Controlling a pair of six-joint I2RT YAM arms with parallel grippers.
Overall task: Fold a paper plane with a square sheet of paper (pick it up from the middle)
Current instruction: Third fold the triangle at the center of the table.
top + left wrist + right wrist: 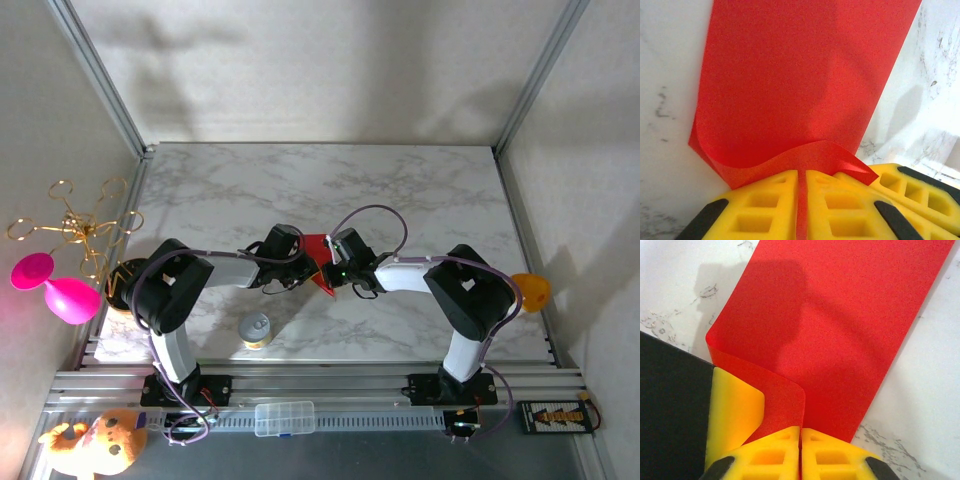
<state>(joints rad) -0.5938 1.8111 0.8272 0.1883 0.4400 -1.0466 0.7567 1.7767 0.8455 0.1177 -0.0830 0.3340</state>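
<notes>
Left gripper (801, 182) clenched on the edge of the red paper (318, 250), which buckles there. Paper sits frame centre, between the arms. Judged light, floppy, easily creased, so pinch edges gently. Right gripper (800, 436) clamped on a curled edge.

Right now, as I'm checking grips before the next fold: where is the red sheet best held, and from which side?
Probably its curled-up edge, approached edge-on, low along the table. The red sheet otherwise lies flat on it, giving no purchase; only the lifted edge offers both faces, where the left gripper and right gripper pinch it.
</notes>
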